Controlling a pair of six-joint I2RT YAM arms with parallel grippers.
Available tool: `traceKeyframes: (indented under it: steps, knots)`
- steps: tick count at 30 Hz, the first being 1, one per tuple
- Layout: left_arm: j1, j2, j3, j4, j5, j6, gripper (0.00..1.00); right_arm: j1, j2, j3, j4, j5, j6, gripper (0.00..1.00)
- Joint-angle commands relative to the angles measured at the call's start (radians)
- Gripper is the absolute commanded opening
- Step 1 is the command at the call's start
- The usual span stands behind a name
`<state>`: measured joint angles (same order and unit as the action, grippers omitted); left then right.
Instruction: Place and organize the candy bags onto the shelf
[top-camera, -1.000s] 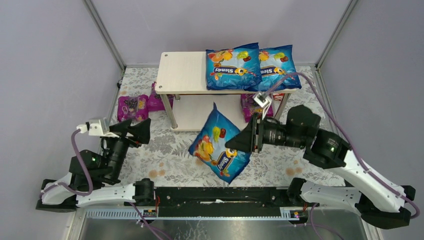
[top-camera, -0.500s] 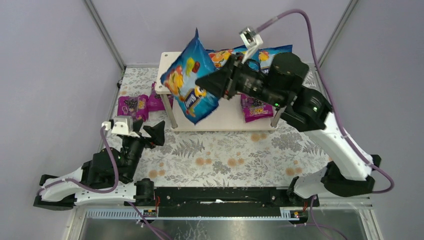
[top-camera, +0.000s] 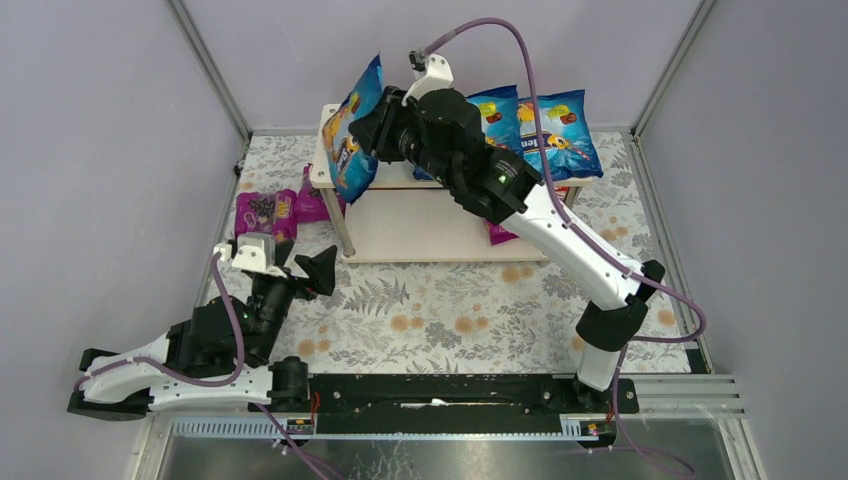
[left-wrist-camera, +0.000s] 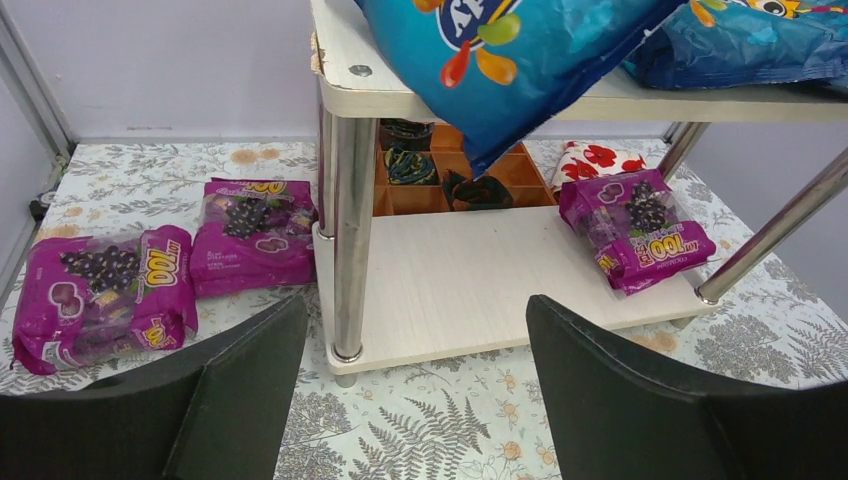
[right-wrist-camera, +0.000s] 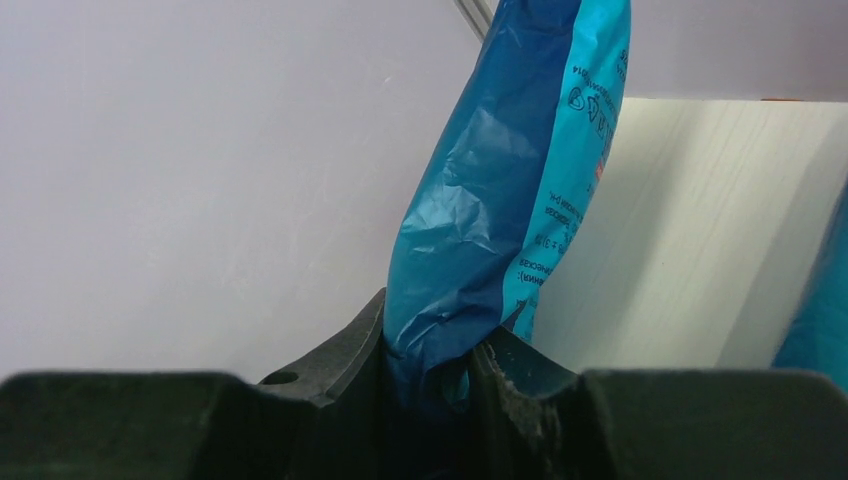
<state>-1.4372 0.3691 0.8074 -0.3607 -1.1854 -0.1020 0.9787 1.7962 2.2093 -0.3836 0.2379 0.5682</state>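
I see the shelf (top-camera: 420, 225) mid-table. My right gripper (right-wrist-camera: 430, 375) pinches 1 blue candy bag (top-camera: 355, 125) upright at its top board's left end — my left gripper (left-wrist-camera: 415, 315) hangs low, jaws spread, empty, facing 2 magenta bags (left-wrist-camera: 110, 290) beside the shelf.

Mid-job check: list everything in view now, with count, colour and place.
Table cover: one, floral, under everything.
Shelf: one, pale wood, silver posts, far middle of the cover.
Blue candy bags: three, blue; one gripped over the top board's left end, two lying on its right half.
Magenta candy bags: three, magenta; two on the cover left of the shelf, one on the lower board's right end.
Divided box: one, orange, behind the shelf.
Left gripper: one, black, open, empty, facing the shelf.
Right gripper: one, black, shut on a blue candy bag.
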Motion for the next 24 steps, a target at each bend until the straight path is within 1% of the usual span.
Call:
traceKeyframes:
  steps: [1, 4, 7, 11, 15, 24]
  knots:
    - [0.001, 0.014, 0.000, 0.024, 0.022, 0.013, 0.85, -0.004, -0.028, 0.093, 0.247, 0.114, 0.059, 0.00]
    - [0.001, 0.013, -0.003, 0.028, 0.024, 0.017, 0.85, -0.003, -0.012, 0.063, 0.271, 0.170, 0.041, 0.00]
    - [0.001, 0.012, -0.005, 0.029, 0.026, 0.018, 0.85, -0.005, 0.015, 0.070, 0.272, 0.217, 0.008, 0.00]
    - [0.001, 0.008, -0.008, 0.034, 0.026, 0.020, 0.85, -0.005, 0.045, 0.070, 0.292, 0.247, -0.016, 0.00]
    - [0.001, 0.012, -0.008, 0.033, 0.024, 0.022, 0.86, -0.005, 0.083, 0.105, 0.271, 0.266, -0.031, 0.00]
    - [0.001, 0.014, -0.010, 0.036, 0.024, 0.025, 0.86, -0.010, 0.090, 0.069, 0.274, 0.337, -0.087, 0.00]
